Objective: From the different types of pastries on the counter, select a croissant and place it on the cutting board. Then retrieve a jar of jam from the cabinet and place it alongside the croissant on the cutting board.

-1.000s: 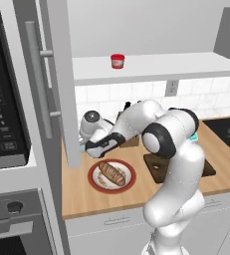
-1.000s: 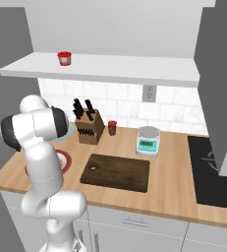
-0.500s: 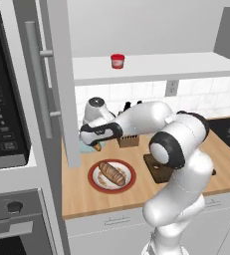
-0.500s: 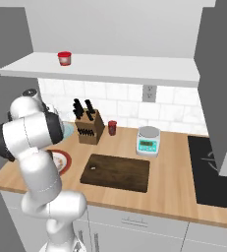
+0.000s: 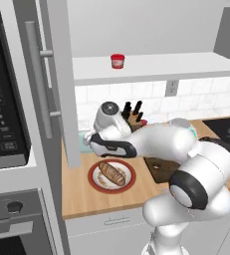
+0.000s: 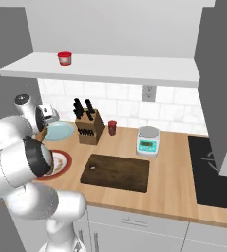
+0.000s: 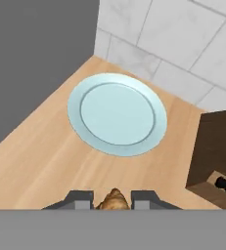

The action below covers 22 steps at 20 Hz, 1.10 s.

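Croissant — the small golden-brown ridged crescent pastry (image 7: 113, 199) — sits between the two dark finger tips of the gripper (image 7: 112, 200), which is clenched on it above the light tan wood-grain counter (image 7: 46, 161). Seen from the hand, a round pale blue plate (image 7: 117, 114) lies bare on the counter beyond the pastry, close to the white tiled wall. A dark wooden knife block (image 7: 217, 156) stands to its right in that view.

From the left base camera, the white arm reaches across toward the counter's left end, over a red-rimmed plate (image 5: 97, 182) carrying the longer brown scored loaf (image 5: 112, 173).

From the right base camera, the flat dark brown rectangular cutting board (image 6: 117, 172) lies on the counter, near the knife block. The small squat red jar of jam (image 6: 64, 58) stands upright on the flat white shelf of the light grey cabinet (image 6: 105, 69) — well above the board.
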Available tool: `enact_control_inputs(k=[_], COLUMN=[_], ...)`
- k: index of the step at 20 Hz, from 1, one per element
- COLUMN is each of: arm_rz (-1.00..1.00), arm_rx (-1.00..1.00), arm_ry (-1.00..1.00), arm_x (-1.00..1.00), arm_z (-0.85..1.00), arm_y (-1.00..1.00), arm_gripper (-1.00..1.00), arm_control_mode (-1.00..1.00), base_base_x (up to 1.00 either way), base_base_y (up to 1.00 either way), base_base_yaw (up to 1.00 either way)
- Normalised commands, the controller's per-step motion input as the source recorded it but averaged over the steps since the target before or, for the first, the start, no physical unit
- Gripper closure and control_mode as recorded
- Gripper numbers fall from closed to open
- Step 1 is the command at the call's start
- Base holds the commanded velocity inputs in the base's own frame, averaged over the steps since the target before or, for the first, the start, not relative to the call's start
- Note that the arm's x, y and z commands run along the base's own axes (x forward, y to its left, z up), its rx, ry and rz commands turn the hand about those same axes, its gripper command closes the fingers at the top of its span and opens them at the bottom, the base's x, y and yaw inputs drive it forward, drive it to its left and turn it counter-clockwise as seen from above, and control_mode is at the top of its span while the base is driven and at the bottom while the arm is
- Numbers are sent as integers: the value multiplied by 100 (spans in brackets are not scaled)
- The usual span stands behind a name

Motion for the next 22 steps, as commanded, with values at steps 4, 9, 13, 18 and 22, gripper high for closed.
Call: enact_control_inputs(k=[4, 9, 13, 18, 22], arm_rz=[-1, -4, -6, -8, -12], arm_rx=[1, 1, 0, 2, 8], arm_ry=[-3, 0, 0, 3, 13], arm_x=[-51, -40, -27, -7, -1], arm_z=[28, 18, 10, 10, 10], arm_y=[-63, -52, -42, -50, -56], arm_gripper=[100, 100, 100, 100, 100], arm_control_mode=[-100, -100, -100, -100, -100], base_base_x=[0, 0, 0, 0, 0], base_base_y=[0, 0, 0, 0, 0], base_base_yaw=[0, 0, 0, 0, 0])
